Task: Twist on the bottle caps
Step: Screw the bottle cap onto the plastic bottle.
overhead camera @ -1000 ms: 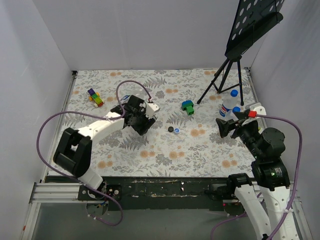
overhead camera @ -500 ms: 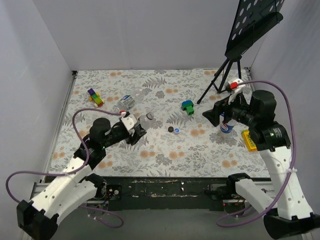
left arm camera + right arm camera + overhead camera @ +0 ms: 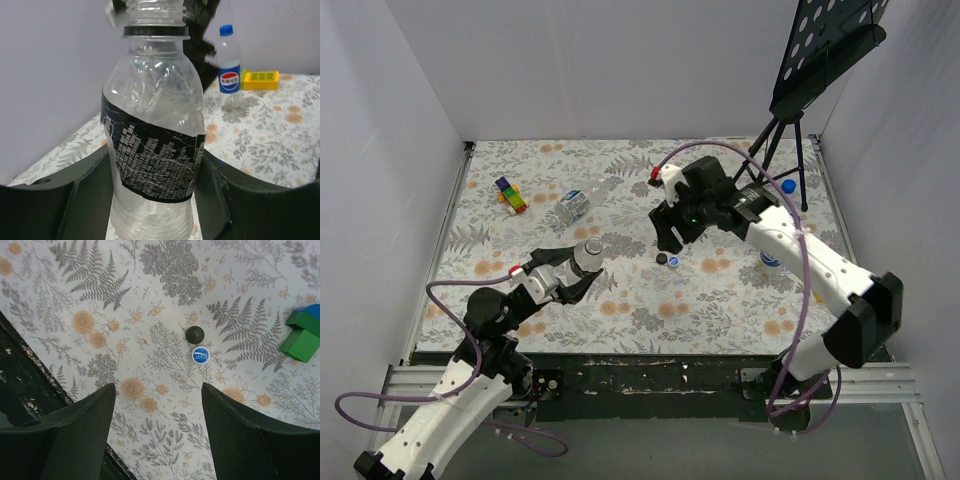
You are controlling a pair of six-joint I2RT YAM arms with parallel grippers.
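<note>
Clear plastic with a black label, the uncapped bottle (image 3: 587, 249) stands low and left of centre in the top view. The left gripper (image 3: 583, 266) clenches it upright, presumably so the open neck faces up for a cap. To its right, at mid-frame, the black cap (image 3: 662, 258) and blue cap (image 3: 676, 263) lie just beside each other on the floral table (image 3: 720, 310). The right gripper (image 3: 670, 232) hangs over them, likely lining up a pick. A second bottle (image 3: 570, 205) lies on its side in the upper left, near the toy blocks (image 3: 509, 194)

From the left wrist, the left fingers (image 3: 75, 210) press both flanks of the labelled body, and the threaded neck is bare at the top edge. A capped bottle (image 3: 229, 70) stands in the upper right beside a yellow block (image 3: 260, 80)

From the right wrist, the right fingers (image 3: 75, 440) are spread wide and hold nothing. Both caps sit centre-frame on the table beyond them, with a green block (image 3: 300, 337) at the right edge
</note>
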